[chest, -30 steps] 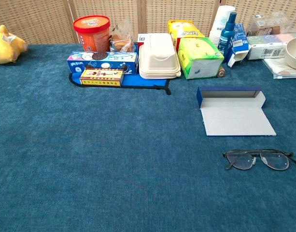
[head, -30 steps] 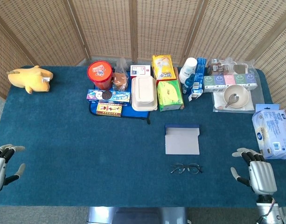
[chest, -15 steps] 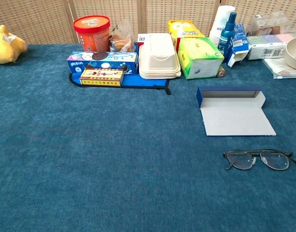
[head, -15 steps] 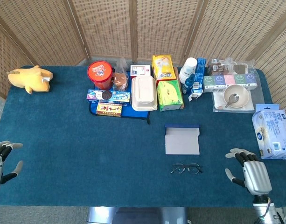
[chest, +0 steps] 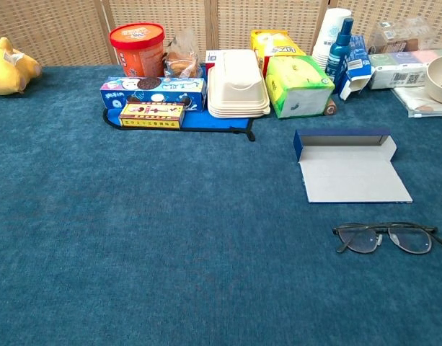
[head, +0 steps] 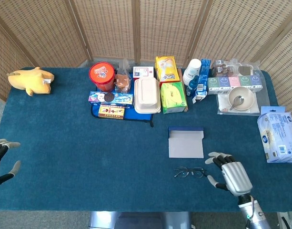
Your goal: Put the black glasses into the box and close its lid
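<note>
Thin black wire-framed glasses (head: 189, 172) lie flat on blue felt-covered table (head: 79, 157), temples folded in, just in front of shallow blue cardboard box (head: 186, 141). Box lid hinged open, pale inner face up, ready to take them. My right robot hand (head: 230, 174), silvery, ribbed, sits beside glasses, not touching, fingers apart, holding nothing: placed for pickup, I judge. My left robot hand (head: 0, 158) idles at left table edge, spread, empty. Frame slim, likely slippery against soft nap.
</note>
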Robot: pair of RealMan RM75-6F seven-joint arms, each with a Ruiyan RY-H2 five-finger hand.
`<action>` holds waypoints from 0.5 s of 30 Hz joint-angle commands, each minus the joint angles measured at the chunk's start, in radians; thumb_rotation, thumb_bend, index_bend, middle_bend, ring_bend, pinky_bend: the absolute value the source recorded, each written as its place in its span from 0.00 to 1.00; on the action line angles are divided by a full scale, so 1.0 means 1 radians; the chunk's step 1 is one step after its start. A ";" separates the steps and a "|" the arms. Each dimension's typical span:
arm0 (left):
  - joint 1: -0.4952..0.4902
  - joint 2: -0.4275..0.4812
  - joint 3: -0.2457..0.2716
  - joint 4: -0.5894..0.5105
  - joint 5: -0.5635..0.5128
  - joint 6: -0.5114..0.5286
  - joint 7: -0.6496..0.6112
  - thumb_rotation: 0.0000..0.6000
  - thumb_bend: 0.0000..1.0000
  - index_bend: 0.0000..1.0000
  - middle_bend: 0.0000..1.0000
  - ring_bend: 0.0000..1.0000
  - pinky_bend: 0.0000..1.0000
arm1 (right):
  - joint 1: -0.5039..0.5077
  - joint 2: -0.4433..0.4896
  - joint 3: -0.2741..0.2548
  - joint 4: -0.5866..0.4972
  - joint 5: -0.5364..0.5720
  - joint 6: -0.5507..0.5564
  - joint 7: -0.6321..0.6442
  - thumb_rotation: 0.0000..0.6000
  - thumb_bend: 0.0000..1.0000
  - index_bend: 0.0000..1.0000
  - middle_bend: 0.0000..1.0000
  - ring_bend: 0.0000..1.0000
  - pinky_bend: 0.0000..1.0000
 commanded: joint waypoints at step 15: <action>-0.011 -0.011 0.017 -0.007 -0.011 -0.040 0.028 1.00 0.30 0.31 0.36 0.22 0.28 | 0.076 -0.147 0.003 0.066 0.067 -0.134 -0.158 0.95 0.29 0.36 0.24 0.20 0.29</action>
